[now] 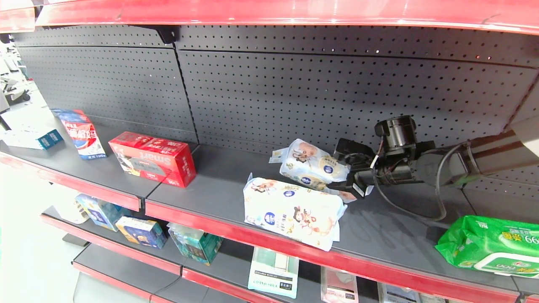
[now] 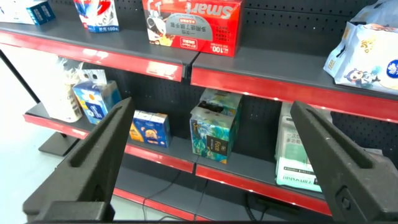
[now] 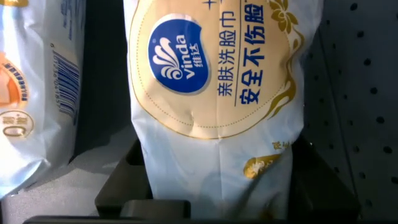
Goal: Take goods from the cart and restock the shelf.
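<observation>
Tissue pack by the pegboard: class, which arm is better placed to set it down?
Right. The right gripper is shut on the tissue pack at the shelf; the left gripper is open and empty, facing lower shelves.

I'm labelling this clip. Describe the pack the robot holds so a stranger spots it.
On the grey shelf, right of the red box, lie two white cartoon-printed packs. It is the rear pack, nearer the pegboard, gripped by the right hand; the front pack lies free.
</observation>
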Motion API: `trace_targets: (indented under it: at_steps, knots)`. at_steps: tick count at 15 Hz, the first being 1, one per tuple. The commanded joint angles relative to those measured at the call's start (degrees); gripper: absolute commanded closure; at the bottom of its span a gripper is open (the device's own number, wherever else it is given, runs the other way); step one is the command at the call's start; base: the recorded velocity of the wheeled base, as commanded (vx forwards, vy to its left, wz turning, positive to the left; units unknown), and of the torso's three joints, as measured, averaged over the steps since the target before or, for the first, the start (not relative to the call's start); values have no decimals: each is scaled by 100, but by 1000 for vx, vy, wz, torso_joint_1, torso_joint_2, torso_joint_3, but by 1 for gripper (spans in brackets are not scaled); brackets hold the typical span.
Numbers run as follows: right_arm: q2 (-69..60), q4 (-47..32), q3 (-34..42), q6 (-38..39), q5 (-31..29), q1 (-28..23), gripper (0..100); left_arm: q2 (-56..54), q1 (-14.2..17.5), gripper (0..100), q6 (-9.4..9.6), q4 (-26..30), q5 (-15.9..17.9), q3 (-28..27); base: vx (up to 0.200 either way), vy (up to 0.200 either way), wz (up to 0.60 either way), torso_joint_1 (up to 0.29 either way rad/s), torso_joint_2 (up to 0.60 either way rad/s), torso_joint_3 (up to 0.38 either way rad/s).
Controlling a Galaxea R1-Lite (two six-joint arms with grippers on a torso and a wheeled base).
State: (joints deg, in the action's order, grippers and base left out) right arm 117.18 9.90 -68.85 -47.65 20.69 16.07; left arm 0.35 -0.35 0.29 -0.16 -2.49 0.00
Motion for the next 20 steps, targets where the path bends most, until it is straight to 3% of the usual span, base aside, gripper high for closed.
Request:
trace_targets:
  at_steps: [1, 20]
  knots:
    - [16, 3, -14, -16, -3, 28, 100, 9, 0, 0, 6, -2, -6, 0, 0, 0, 0, 0, 0, 0]
    - [253, -269, -251, -104, -302, 195, 100, 9, 0, 0, -3, -2, 3, 0, 0, 0, 0, 0, 0, 0]
